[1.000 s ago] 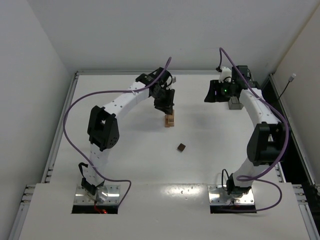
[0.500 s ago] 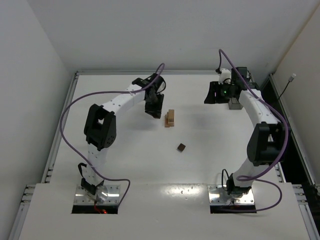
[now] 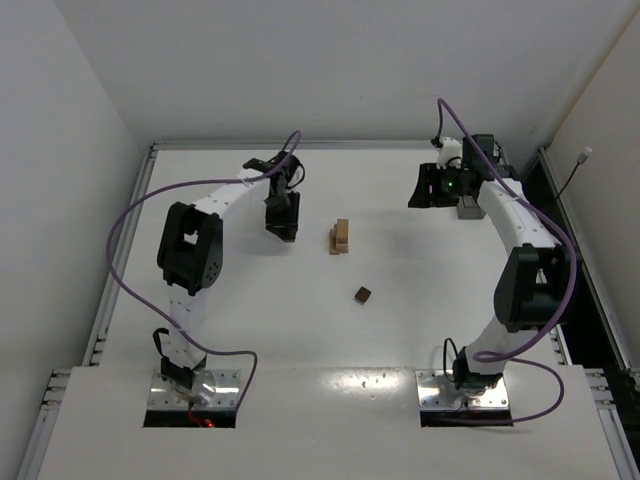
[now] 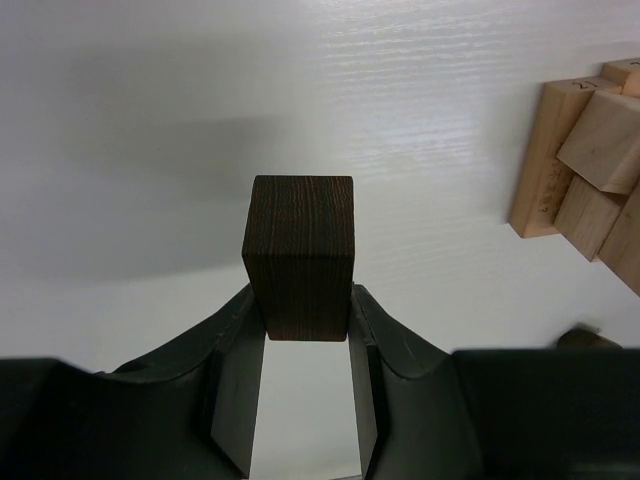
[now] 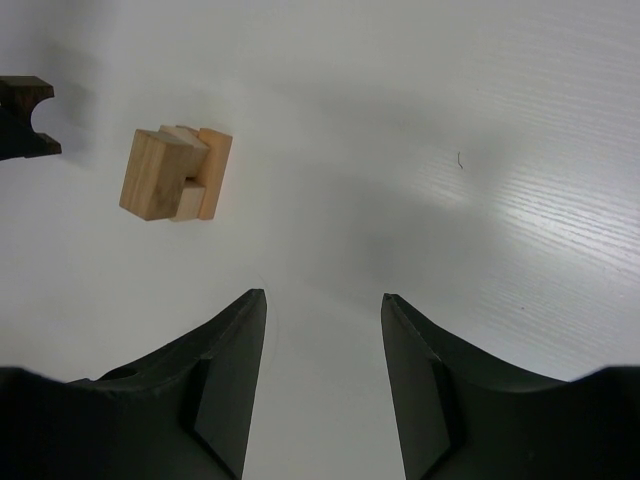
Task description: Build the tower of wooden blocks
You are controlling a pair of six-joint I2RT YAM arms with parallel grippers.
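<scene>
The tower (image 3: pixel 341 237) is a short stack of light tan wood blocks at the table's middle. It shows at the right edge of the left wrist view (image 4: pixel 585 150) and at upper left in the right wrist view (image 5: pixel 175 175). My left gripper (image 3: pixel 283 226) is to the left of the tower and apart from it. It (image 4: pixel 303 302) is shut on a dark brown wood block (image 4: pixel 300 255) that sticks out past the fingertips. Another dark brown block (image 3: pixel 363 294) lies alone on the table nearer the bases. My right gripper (image 3: pixel 424 188) (image 5: pixel 322 297) is open and empty at the back right.
A small grey object (image 3: pixel 468 208) sits beside the right arm at the back right. Raised rails (image 3: pixel 120 260) line the table's left, right and far edges. A dark brown shape (image 5: pixel 22 118) shows at the left edge of the right wrist view.
My left gripper has moved left, away from the tower it was right over, and now stands clear of it. The right arm has not moved.
</scene>
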